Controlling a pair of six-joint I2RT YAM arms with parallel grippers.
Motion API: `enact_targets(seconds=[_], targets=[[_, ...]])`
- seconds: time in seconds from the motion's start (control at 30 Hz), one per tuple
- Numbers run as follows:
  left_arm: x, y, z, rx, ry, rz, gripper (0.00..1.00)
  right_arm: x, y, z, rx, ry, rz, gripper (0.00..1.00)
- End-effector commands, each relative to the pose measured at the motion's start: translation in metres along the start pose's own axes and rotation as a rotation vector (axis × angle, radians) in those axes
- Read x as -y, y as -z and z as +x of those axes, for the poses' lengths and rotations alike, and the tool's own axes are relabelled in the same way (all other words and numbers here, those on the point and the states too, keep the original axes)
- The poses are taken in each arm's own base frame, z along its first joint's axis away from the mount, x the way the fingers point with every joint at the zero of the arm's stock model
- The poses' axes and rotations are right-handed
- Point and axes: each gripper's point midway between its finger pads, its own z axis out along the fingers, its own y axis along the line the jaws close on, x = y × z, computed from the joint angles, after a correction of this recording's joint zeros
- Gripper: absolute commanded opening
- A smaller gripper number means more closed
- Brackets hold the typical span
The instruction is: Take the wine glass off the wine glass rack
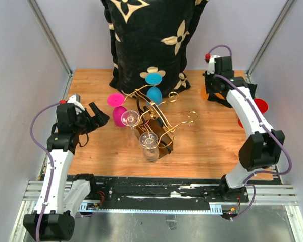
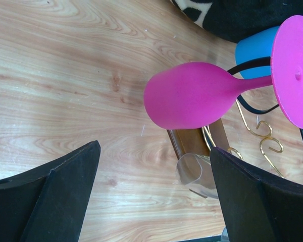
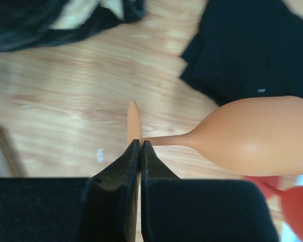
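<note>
The wine glass rack (image 1: 164, 121), gold wire on a dark brown base, stands mid-table. A pink glass (image 1: 118, 108), a blue glass (image 1: 154, 85) and two clear glasses (image 1: 130, 119) hang on it. My left gripper (image 1: 101, 119) is open and empty just left of the pink glass. In the left wrist view the pink glass (image 2: 192, 96) hangs ahead of the open gripper (image 2: 154, 151), apart from both fingers. My right gripper (image 1: 212, 93) is at the far right, away from the rack. In the right wrist view it (image 3: 140, 143) is shut on the foot of an orange wine glass (image 3: 257, 136), seen side-on.
A black pillow with cream flowers (image 1: 151, 35) leans at the back behind the rack. A red glass (image 1: 258, 107) is at the right, partly hidden by my right arm. Grey walls close both sides. A black cloth (image 3: 252, 45) lies behind the orange glass.
</note>
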Motion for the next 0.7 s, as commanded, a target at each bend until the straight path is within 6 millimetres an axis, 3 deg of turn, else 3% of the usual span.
enact_targets(seconds=[0.0, 0.1, 0.23, 0.47, 0.67], targets=[[0.006, -0.003, -0.003, 0.01, 0.002, 0.033, 0.96, 0.064, -0.003, 0.001, -0.107, 0.35, 0.44, 0.01], [0.006, -0.004, -0.002, 0.003, 0.006, 0.038, 0.96, 0.081, -0.012, 0.011, -0.155, 0.466, 0.603, 0.01], [0.007, -0.002, -0.004, 0.006, -0.002, 0.037, 0.96, 0.1, -0.026, 0.038, -0.234, 0.566, 0.736, 0.01], [0.006, -0.005, -0.001, -0.007, -0.004, 0.035, 0.96, 0.11, -0.052, 0.076, -0.333, 0.636, 0.861, 0.01], [0.007, -0.005, 0.001, -0.016, 0.004, 0.046, 0.96, 0.116, -0.073, 0.086, -0.337, 0.677, 0.937, 0.01]])
